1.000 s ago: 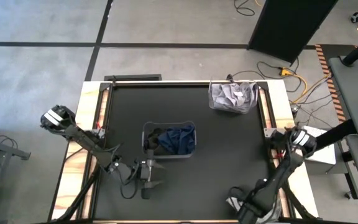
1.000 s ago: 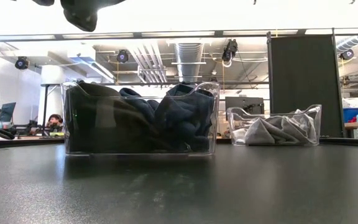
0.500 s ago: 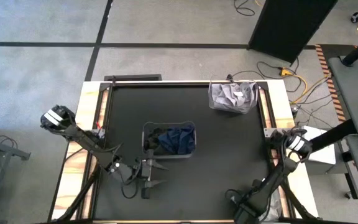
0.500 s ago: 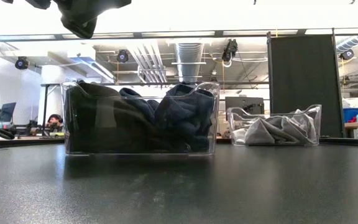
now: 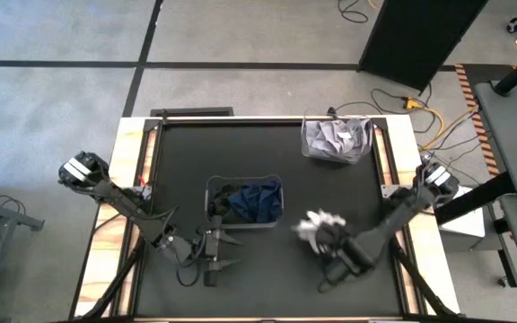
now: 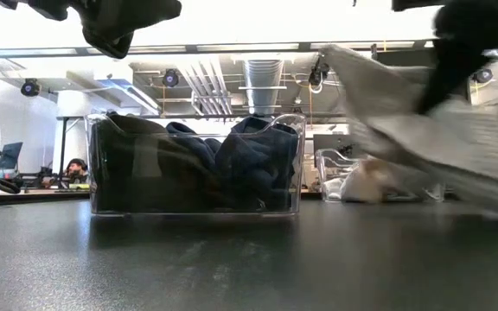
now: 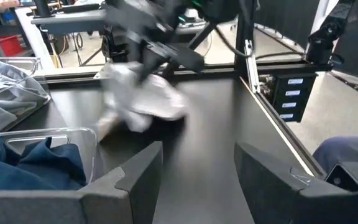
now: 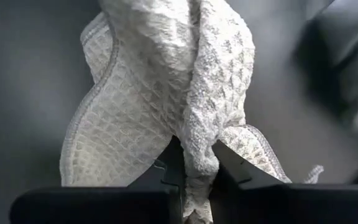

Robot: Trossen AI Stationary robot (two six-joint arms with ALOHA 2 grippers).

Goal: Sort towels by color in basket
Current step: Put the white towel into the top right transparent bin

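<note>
A light grey towel (image 5: 317, 224) with a waffle weave hangs bunched from the right gripper (image 8: 194, 167), whose jaws are clenched on a pinched fold of it; in the right wrist view the cloth (image 8: 179, 81) spills forward from between the two dark fingers (image 8: 232, 171). Seen from above, the towel is over the black table (image 5: 267, 287) at about four o'clock from the table's middle, just beside the central bin (image 5: 244, 201) on its three o'clock side and apart from it. In the low view the grey cloth (image 6: 422, 130) is blurred, draping across the right half of the picture and down toward the tabletop.

The central clear bin holds dark towels: a navy blue towel (image 5: 258, 199) fills its three o'clock half and a black towel (image 5: 224, 199) lies in its nine o'clock half. From table height both pile up to the bin's rim (image 6: 197, 117).

A second clear bin (image 5: 337, 140) stands at about one o'clock near the far table edge, well apart from the first, with light grey towels (image 5: 333, 136) crumpled inside.

The left gripper (image 5: 215, 251) hovers at about seven o'clock, near the central bin's near side, its jaws spread and grasping nothing; the left wrist view shows its fingers (image 7: 135, 171) apart with bare table between them, and the grey towel (image 7: 142, 102) farther off.

A person (image 6: 76, 168) sits in the room beyond the table.
</note>
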